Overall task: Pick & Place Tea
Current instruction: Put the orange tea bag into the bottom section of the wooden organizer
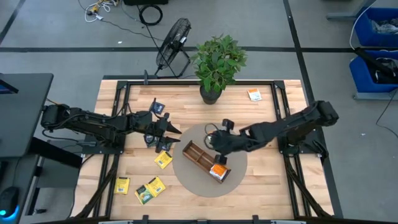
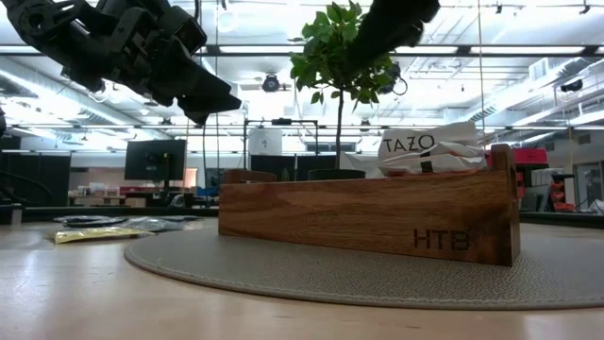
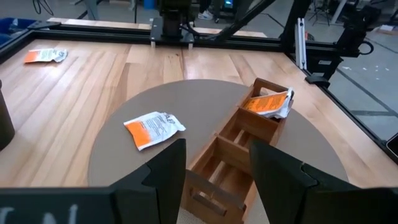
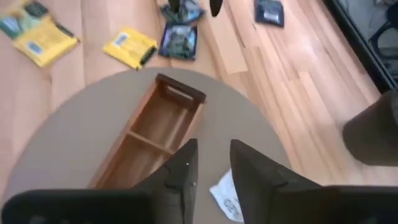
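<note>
Tea placing barely begun.
One sachet (image 1: 218, 171) is lodged in the tray (image 1: 198, 156); others are scattered at eight o'clock. Both grippers (image 4: 208, 163) are seen open, empty.

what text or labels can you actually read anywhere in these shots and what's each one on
"TAZO": on the white tea sachet sticking up out of the wooden tray, low view.
"HTB": marked on the tray's side near its end, low view.
Print on the loose yellow sachets, navy sachets and orange-and-white sachets is too small or blurred to read.
No other readable signs.
</note>
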Available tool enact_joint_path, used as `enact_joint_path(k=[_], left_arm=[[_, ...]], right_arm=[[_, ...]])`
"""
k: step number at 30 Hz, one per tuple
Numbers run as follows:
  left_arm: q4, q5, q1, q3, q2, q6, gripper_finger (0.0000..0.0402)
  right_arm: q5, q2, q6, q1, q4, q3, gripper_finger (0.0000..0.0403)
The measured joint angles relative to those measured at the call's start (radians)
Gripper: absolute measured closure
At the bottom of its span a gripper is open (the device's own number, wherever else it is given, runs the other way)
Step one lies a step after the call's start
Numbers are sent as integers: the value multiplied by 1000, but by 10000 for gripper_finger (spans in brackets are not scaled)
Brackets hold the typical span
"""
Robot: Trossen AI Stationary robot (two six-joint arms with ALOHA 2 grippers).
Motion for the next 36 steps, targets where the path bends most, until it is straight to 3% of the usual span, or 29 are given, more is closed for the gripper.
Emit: enact_joint_path(k=[6,14,19,23,30,36], left_arm=[[4,0,0,0,0,0,218],[140,7,-14,0,0,25,218],[180,11,-30,0,-19,57,218],[103,11,-29,0,-72,37,218],[-64,4,-47,0,-211,30,218],[-22,-2,-75,-84,-376,44,218]], right_arm=[[-18,-176,-14,33,356,-262,334],[10,-424,-66,31,658,-557,343],[28,-551,-107,22,751,-706,343],[58,-638,-117,5,772,-794,343],[66,-748,-125,-22,831,-894,343],[-8,-804,-182,-75,961,-963,345]])
